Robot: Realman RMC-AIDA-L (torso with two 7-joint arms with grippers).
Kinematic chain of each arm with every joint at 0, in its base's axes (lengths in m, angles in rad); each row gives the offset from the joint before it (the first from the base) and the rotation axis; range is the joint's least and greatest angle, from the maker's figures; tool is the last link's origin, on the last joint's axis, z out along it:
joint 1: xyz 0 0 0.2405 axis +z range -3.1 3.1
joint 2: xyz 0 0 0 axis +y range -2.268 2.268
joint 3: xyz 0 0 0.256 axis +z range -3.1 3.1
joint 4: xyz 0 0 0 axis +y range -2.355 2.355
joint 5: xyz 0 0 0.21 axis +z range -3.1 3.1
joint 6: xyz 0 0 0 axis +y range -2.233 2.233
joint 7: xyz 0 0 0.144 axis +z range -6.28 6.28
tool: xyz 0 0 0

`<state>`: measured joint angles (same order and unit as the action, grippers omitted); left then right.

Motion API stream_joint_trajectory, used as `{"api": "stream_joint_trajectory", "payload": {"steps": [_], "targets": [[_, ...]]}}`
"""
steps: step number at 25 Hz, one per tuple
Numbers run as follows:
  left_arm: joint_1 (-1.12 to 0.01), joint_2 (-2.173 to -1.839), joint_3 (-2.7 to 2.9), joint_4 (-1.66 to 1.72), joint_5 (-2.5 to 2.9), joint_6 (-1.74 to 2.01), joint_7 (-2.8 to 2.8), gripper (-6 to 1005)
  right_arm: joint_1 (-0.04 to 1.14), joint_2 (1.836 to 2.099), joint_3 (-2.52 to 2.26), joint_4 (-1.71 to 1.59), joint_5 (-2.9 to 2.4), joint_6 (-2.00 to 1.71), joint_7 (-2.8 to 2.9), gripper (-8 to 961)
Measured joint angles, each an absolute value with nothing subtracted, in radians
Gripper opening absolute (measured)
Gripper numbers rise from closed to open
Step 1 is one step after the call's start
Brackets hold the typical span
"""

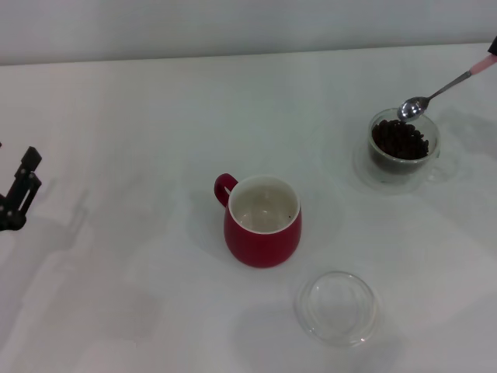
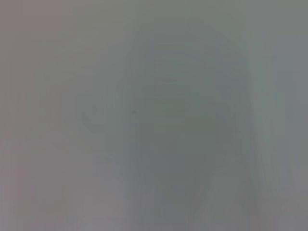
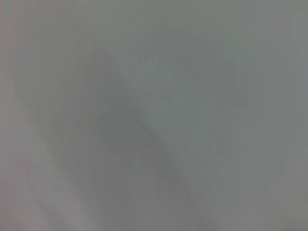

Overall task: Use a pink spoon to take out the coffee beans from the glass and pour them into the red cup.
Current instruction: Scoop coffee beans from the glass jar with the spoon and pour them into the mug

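In the head view the red cup (image 1: pixel 262 221) stands mid-table, white inside and empty, its handle to the left. The glass (image 1: pixel 403 148) stands to its far right, holding coffee beans (image 1: pixel 400 140). The pink spoon (image 1: pixel 435 93) hangs tilted over the glass, its shiny bowl just above the far rim with no beans seen in it. Its pink handle runs up to my right gripper (image 1: pixel 492 48), which only just shows at the frame's right edge and holds it. My left gripper (image 1: pixel 19 190) is parked at the far left. Both wrist views show only blank grey.
A shallow clear glass dish (image 1: pixel 338 308) lies on the white table (image 1: pixel 140 116), near and to the right of the red cup. A pale wall runs along the far edge of the table.
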<state>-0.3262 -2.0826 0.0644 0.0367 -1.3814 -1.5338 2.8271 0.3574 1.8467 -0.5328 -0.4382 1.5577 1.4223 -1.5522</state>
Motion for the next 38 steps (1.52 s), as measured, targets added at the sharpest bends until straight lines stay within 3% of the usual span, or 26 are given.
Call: {"api": "stream_joint_trajectory", "payload": {"steps": [26,38], "targets": [[-0.356,-2.079,0.064,0.057,-1.421,-1.513,2.827,546,0.366,1.881,-0.561,-0.582,1.452,1.423,-1.621,163],[-0.358,-2.080,0.064,0.057,-1.420,-1.506,2.827,547,0.364,1.882,-0.562,-0.593,1.421,1.386,-1.622,166]]}}
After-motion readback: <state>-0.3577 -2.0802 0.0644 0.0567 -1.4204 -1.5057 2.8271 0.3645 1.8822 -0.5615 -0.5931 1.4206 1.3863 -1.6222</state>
